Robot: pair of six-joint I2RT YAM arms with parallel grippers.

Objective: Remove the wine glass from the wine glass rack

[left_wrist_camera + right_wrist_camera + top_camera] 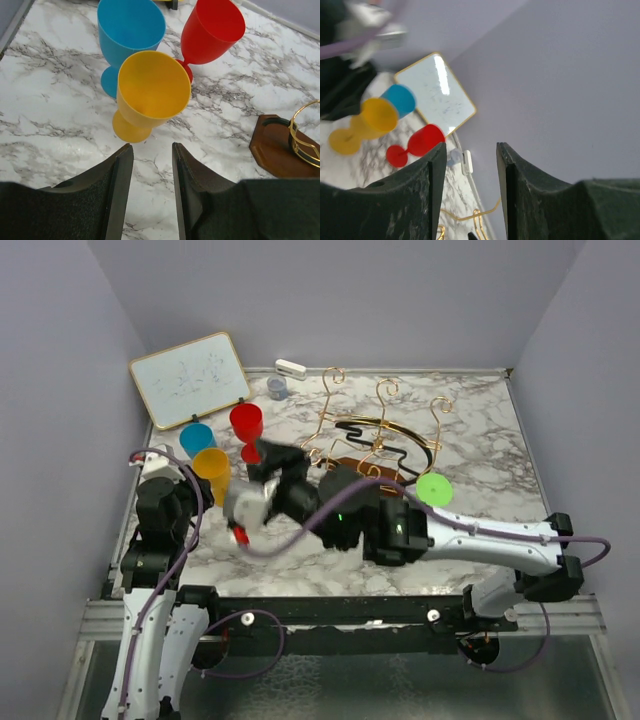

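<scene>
The gold wire wine glass rack (380,435) stands on its dark wooden base mid-table. A green wine glass (433,488) shows as a round disc at the rack's front right arm. Blue (196,438), yellow (211,464) and red (246,424) wine glasses stand on the marble left of the rack. My left gripper (152,165) is open and empty, high above the table. The right arm reaches across in front of the rack. Its gripper (272,462) is open and empty, tilted up toward the back wall, right of the red glass.
A gold-framed whiteboard (190,378) leans at the back left. A white eraser (290,368) and a small grey-blue cup (277,388) lie by the back edge. The rack's wooden base (272,147) and gold ring (305,145) sit right of the left gripper. Purple walls enclose the table.
</scene>
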